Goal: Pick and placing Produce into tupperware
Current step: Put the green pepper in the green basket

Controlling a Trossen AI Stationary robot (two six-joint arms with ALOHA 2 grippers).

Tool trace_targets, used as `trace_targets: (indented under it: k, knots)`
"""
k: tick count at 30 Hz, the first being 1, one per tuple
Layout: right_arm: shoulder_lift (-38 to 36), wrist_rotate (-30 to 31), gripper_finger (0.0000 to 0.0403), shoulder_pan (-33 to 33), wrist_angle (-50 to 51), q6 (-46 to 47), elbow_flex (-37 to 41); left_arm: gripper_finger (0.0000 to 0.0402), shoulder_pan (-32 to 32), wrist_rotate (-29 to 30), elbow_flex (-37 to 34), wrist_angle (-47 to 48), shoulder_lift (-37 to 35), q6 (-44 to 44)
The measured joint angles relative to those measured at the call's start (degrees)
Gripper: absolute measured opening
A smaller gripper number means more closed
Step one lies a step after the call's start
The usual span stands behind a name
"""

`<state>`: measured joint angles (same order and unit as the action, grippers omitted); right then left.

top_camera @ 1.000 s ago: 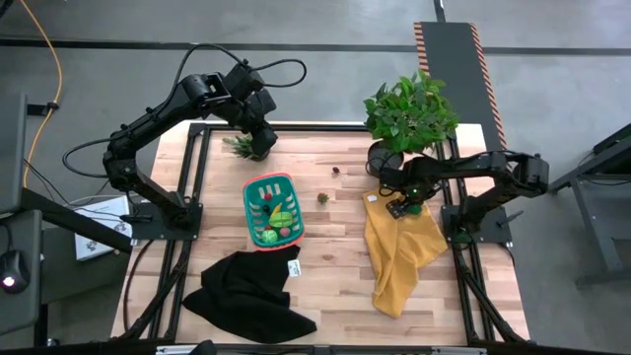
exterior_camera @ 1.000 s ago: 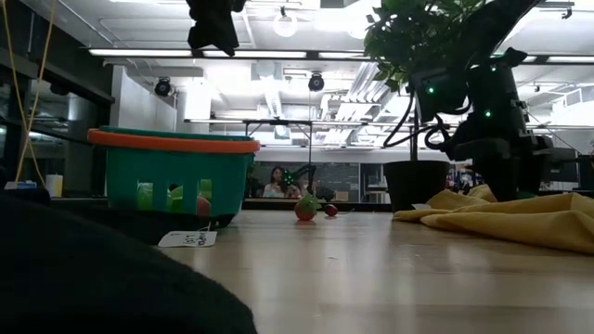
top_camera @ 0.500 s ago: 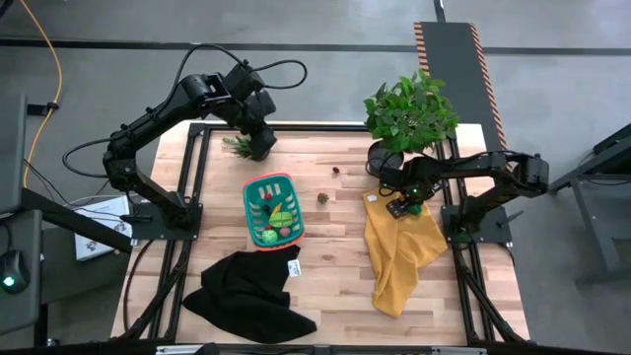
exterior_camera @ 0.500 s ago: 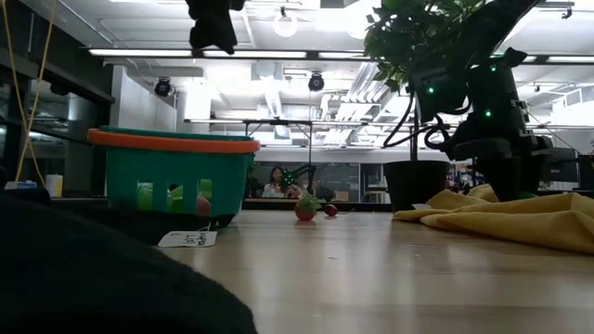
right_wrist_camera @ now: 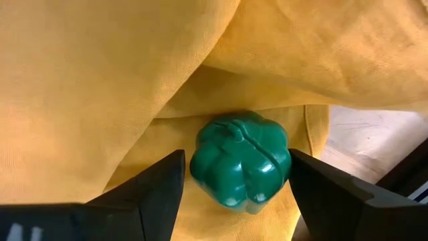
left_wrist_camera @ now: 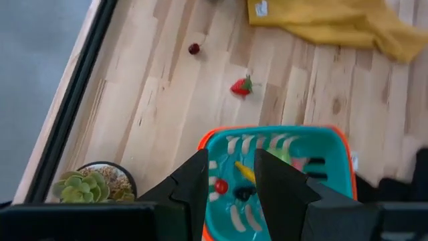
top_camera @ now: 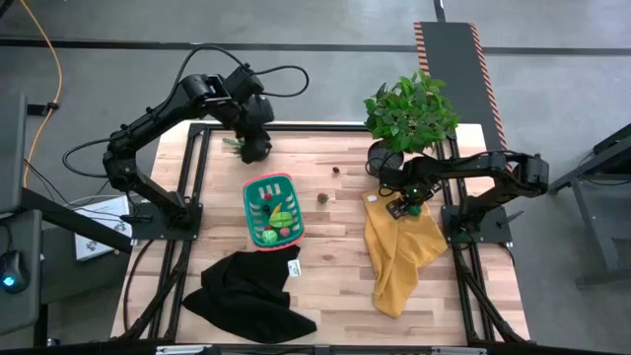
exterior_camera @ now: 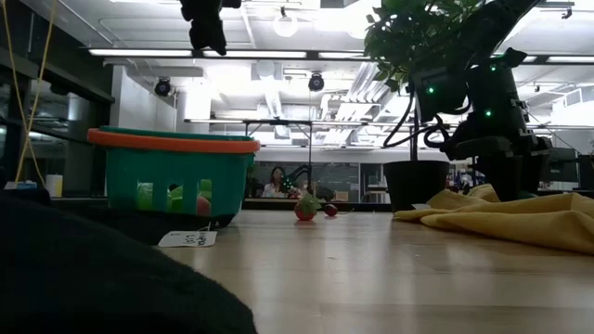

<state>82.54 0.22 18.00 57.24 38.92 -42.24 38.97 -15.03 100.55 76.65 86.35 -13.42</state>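
Produce was scattered about: several pieces lay in the teal basket, a strawberry and a small dark berry sat on the bare wood between basket and yellow cloth, and a green toy pepper rested on that cloth. The right gripper reached low from the table's right edge, its fingers either side of the pepper, not visibly clamped. The left gripper hung high above the far end of the basket, partly open and empty.
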Motion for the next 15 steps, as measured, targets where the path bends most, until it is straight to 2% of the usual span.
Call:
trace_targets:
  k: [3, 15]
  knots:
    - [0.0, -0.2, 0.0249, 0.0, 0.0, -0.4, 0.0, 0.0111, 0.0, -0.8, 0.0, 1.5, 0.0, -4.2]
    - [0.0, -1.1, 0.0249, 0.0, 0.0, -1.9, 0.0, 0.0111, 0.0, -11.4, 0.0, 2.1, 0.0, -14.2]
